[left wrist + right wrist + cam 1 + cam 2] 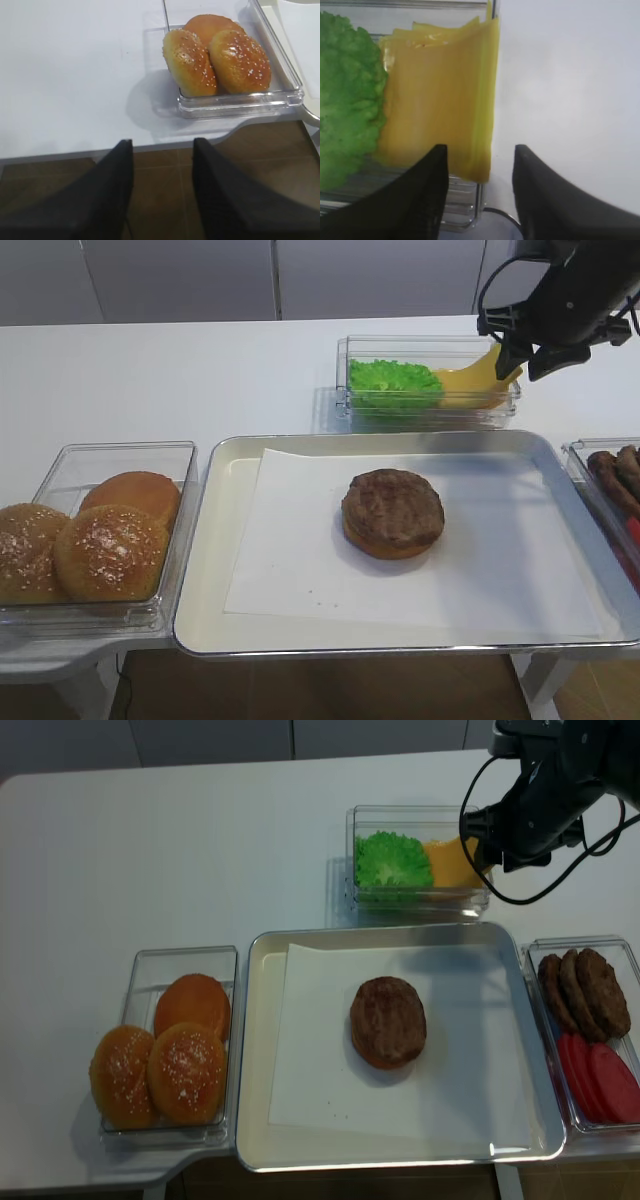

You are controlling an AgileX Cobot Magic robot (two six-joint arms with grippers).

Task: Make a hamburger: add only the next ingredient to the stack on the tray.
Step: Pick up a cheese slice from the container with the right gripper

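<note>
The thin, floppy yellow cheese slice (442, 95) curls upward at its right edge, lying in the clear plastic container (430, 405) beside crumbly green lettuce (393, 380), at one o'clock from the brown patty-on-bun stack (392, 512) on the metal-rimmed cream tray (215, 570). The black right gripper (481, 170) straddles that lifted edge, jaws apart, not yet clamped. The left gripper (162, 170) hangs released, grasping nothing.
</note>
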